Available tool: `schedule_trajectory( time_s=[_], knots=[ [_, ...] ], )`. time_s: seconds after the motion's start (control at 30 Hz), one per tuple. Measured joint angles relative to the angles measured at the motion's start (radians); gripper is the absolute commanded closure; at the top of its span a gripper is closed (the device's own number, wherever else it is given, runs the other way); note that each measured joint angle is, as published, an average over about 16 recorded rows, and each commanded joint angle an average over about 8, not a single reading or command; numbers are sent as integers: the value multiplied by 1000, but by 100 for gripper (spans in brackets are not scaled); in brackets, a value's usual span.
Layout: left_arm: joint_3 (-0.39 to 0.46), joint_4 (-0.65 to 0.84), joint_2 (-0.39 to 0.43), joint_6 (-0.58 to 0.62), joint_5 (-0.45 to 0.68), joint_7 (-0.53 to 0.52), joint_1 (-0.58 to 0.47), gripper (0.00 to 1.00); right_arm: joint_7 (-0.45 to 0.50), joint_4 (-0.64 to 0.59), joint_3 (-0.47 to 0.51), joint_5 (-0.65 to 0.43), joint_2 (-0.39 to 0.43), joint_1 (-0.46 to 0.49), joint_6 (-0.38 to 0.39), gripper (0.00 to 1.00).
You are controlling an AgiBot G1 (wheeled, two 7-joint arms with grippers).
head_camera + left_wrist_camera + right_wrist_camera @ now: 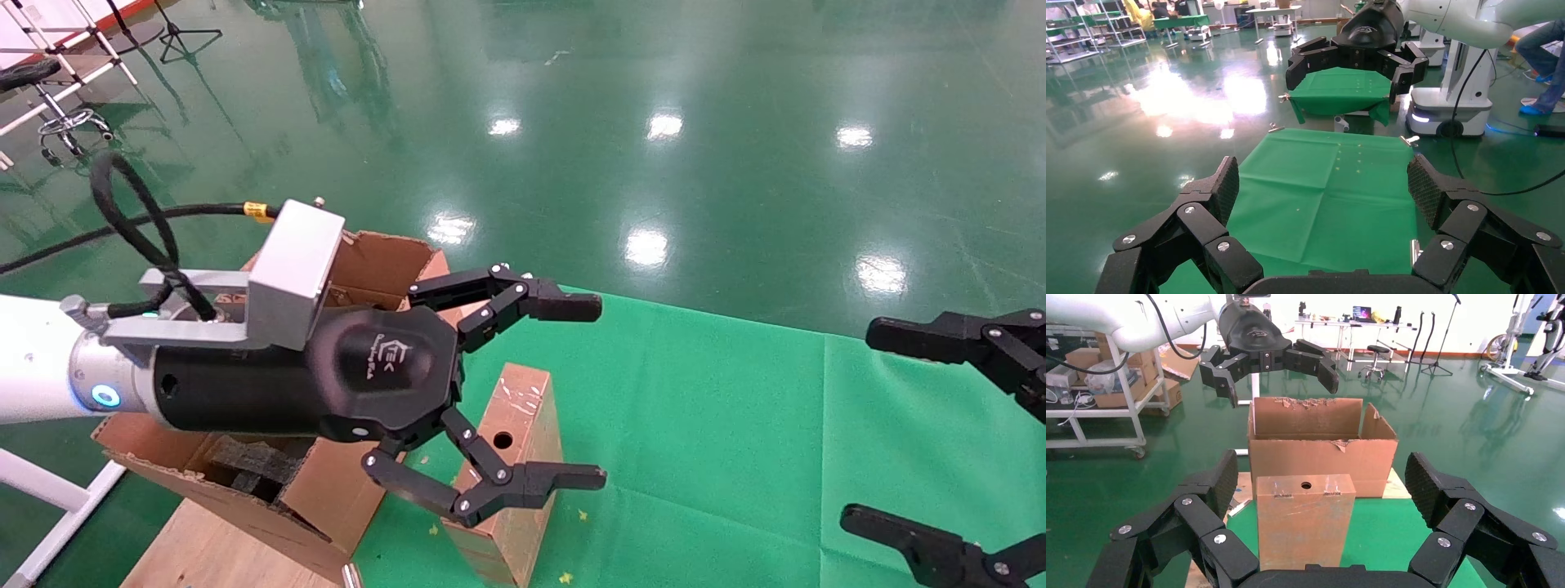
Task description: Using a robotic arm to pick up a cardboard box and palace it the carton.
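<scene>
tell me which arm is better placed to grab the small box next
Left, probably. The left gripper hangs open above the box, right by the carton. The right gripper is open too, but sits far off over the green cloth.

Work surface: a table covered by a bright green cloth (735,425). A small oblong brown cardboard box (515,457), sealed with clear tape, rests on the cloth. Beside it, a large brown corrugated carton (270,490) sits on a pale wooden board (204,547) at the cloth's edge. Glossy green floor (654,98) surrounds the table.

white robotic arm (33,359), blue ring, silver bracket, black cable, black linked gripper.
</scene>
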Motion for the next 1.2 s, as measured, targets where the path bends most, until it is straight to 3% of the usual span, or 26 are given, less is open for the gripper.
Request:
schedule_trajectory(
  time_s=[0.43,0.5,0.7,0.73,1.2],
  knots=[
    [0,-1,-1,1,2,1,0,0,0,0,0,0,0,0,0,2],
    [3,-4,-3,0,10,0,-3,0,0,0,0,0,0,0,0,20],
    [20,-22,-13,-3,67,-9,-31,0,0,0,0,0,0,0,0,93],
    [25,-26,-14,-2,81,-11,-40,0,0,0,0,0,0,0,0,98],
    [91,-53,-21,9,245,-53,-164,0,0,0,0,0,0,0,0,100]
  ],
)
